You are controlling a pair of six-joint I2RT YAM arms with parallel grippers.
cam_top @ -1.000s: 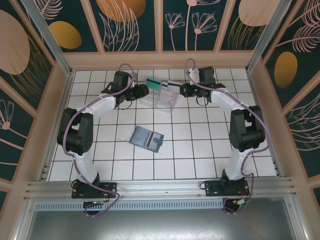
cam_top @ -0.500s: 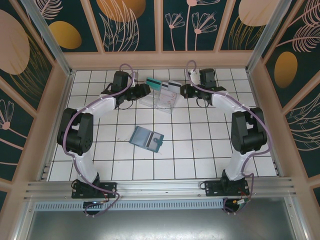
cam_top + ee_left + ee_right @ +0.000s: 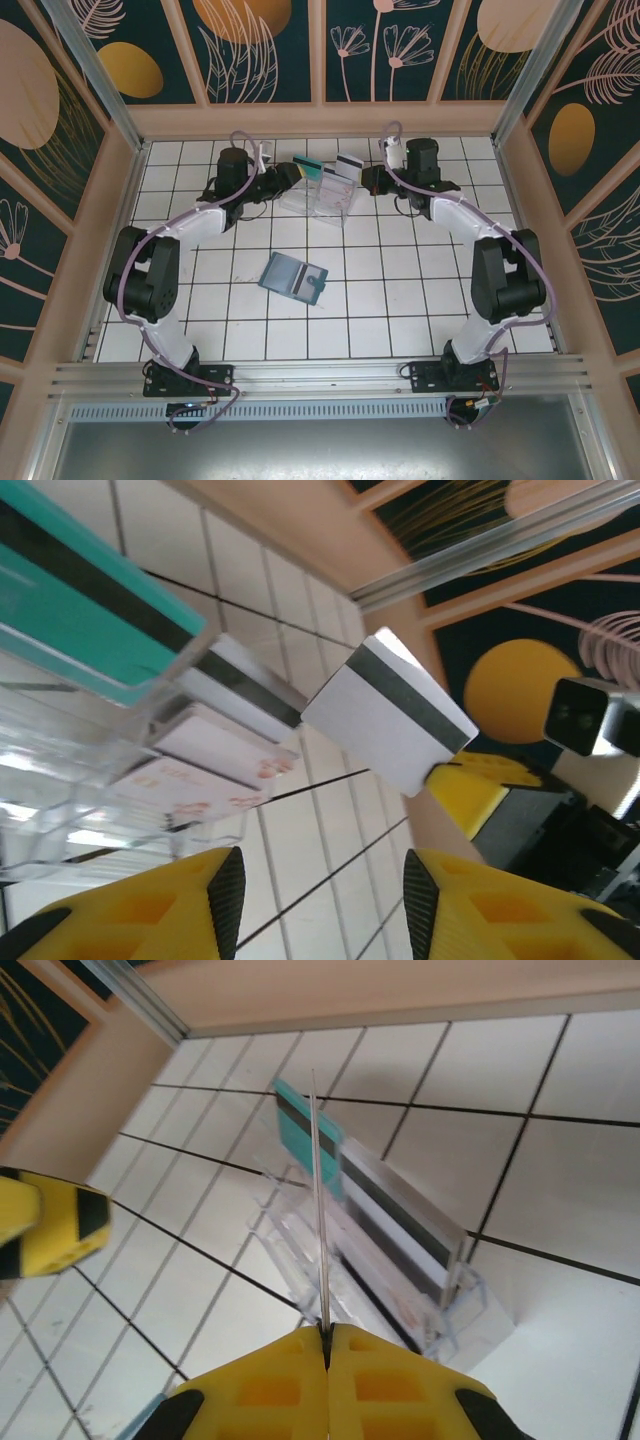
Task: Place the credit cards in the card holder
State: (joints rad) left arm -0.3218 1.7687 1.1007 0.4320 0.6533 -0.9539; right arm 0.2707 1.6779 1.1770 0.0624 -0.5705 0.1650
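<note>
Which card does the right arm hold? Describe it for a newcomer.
On the white tiled table, at the far side, sits a clear plastic tray of cards. Above its right end the right gripper pinches a white plastic card with a dark stripe, the only card gripped.

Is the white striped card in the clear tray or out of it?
Out. The right gripper is shut on the white card, which hangs free of the clear tray; the teal card sits inside it.
</note>
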